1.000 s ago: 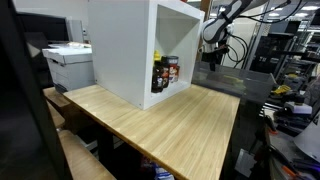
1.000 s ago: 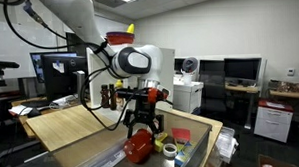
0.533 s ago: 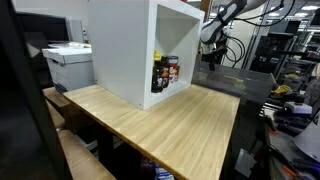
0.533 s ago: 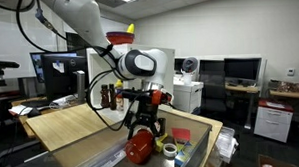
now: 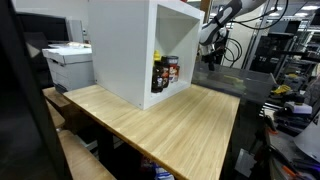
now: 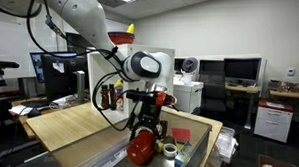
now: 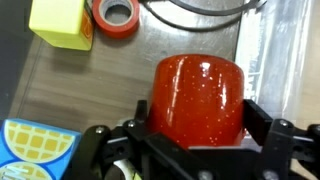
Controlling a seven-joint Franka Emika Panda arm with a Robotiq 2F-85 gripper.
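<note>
One glossy red speckled cup (image 7: 198,95) sits between wide-open hand (image 7: 200,118) fingers.

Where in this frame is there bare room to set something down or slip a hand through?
The wooden tabletop in front of the white cabinet is bare. The bin's grey floor shows between the yellow block, the blue packet and the red cup. Crowded: the cabinet's bottles, and round the cup, which the gripper straddles.
</note>
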